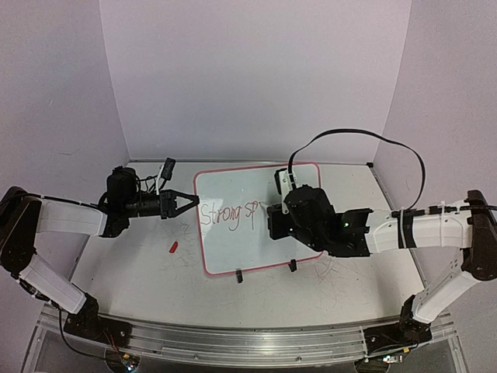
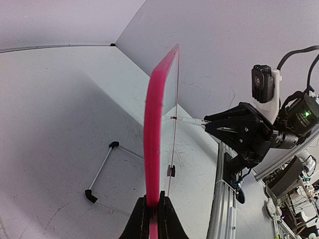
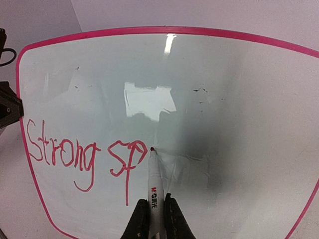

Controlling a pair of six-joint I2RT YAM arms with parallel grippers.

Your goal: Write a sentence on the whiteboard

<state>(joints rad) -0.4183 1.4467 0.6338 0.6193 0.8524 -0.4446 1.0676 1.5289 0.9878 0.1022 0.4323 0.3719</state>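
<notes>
The right gripper (image 3: 153,211) clamps the marker (image 3: 152,172), the left gripper (image 2: 153,209) pinches the whiteboard (image 3: 224,99), and the sentence (image 3: 87,152) stands unfinished at "Strong sp".

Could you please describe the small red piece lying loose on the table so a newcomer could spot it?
Find the red-rimmed whiteboard mid-table. Left of its near-left corner, on the tabletop, lies the red piece, the only small loose red thing there.

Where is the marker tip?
Right wrist view: the marker, in the right gripper, has its tip on the whiteboard just right of the unfinished sentence "Strong sp".
</notes>
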